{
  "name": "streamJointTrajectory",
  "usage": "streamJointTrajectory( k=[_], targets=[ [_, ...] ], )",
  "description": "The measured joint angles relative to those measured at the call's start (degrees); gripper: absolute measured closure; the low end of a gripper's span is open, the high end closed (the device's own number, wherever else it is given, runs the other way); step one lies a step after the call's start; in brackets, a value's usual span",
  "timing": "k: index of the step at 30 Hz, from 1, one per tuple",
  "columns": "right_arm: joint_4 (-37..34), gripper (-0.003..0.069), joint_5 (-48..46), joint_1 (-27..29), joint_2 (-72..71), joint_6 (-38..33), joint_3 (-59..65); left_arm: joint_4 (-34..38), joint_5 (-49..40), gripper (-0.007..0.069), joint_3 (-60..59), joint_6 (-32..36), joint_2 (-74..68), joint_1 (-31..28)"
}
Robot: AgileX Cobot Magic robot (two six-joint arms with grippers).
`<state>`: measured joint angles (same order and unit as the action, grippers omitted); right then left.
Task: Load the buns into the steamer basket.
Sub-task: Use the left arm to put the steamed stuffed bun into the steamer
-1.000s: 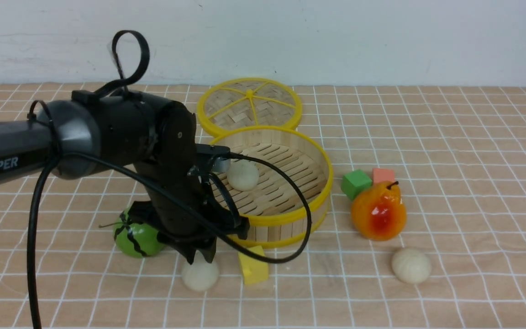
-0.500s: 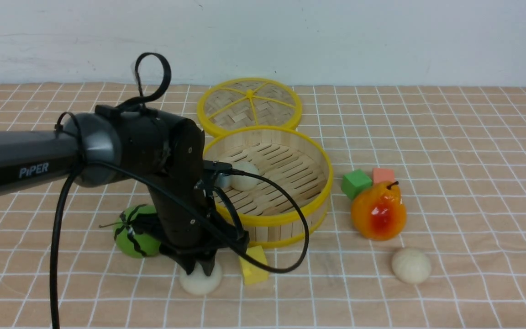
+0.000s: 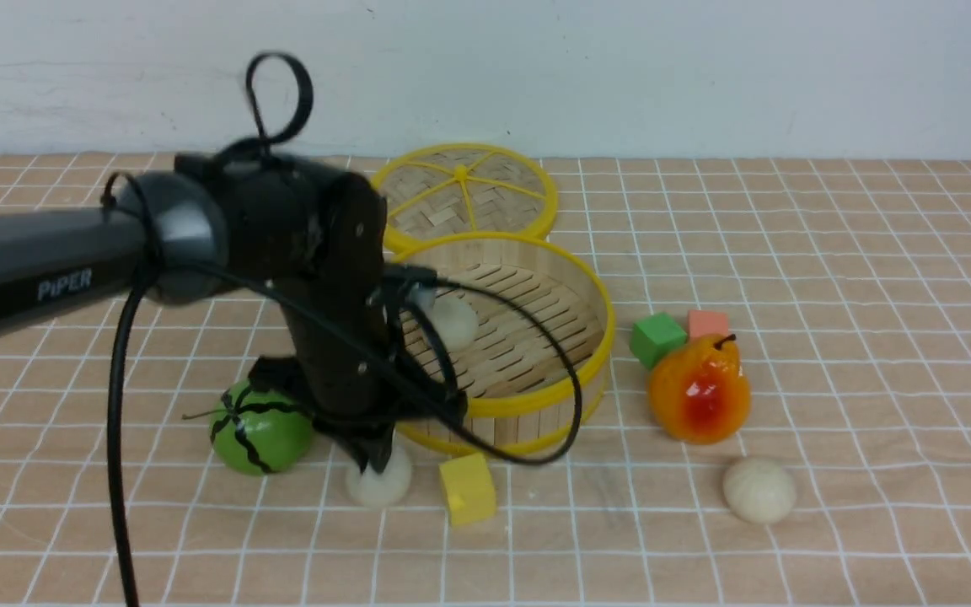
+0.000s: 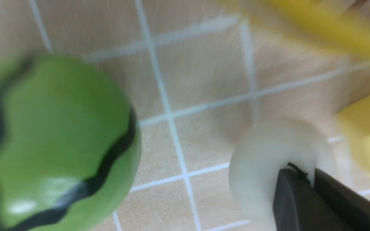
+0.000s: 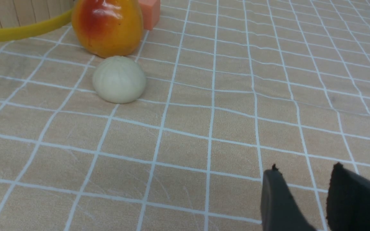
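Note:
The steamer basket (image 3: 536, 396) stands mid-table with one bun (image 3: 452, 324) on its slatted floor. My left gripper (image 3: 376, 459) points down in front of the basket's left side, shut on a second bun (image 3: 380, 485), which it pinches from above just off the cloth. The left wrist view shows the jaws (image 4: 307, 173) squeezed into this bun (image 4: 262, 160). A third bun (image 3: 759, 489) lies on the cloth at the front right, also in the right wrist view (image 5: 119, 79). My right gripper (image 5: 303, 168) is open, empty, low over bare cloth, and out of the front view.
A green striped melon (image 3: 260, 434) sits just left of the held bun and a yellow block (image 3: 467, 489) just right of it. The pear (image 3: 699, 389), a green block (image 3: 657, 338) and a pink block (image 3: 707, 323) stand right of the basket. The flat lid (image 3: 460, 190) lies behind it.
My left gripper came down onto the front bun and closed on it. The bun has risen a little and shifted right, toward the basket. The other buns have not moved.

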<state>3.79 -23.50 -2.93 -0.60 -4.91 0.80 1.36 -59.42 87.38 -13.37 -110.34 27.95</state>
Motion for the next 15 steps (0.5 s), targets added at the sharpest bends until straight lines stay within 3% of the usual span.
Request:
streamJointTrajectory(
  k=[6,15],
  targets=[
    [0.0,0.0418,0.0,0.0,0.0,0.0,0.0,3.14,-2.53,0.0638,13.15,0.0,-0.04,0.0],
    [0.0,0.0418,0.0,0.0,0.0,0.0,0.0,5.5,14.0,0.0634,16.55,0.07,-2.01,0.0]
  ],
)
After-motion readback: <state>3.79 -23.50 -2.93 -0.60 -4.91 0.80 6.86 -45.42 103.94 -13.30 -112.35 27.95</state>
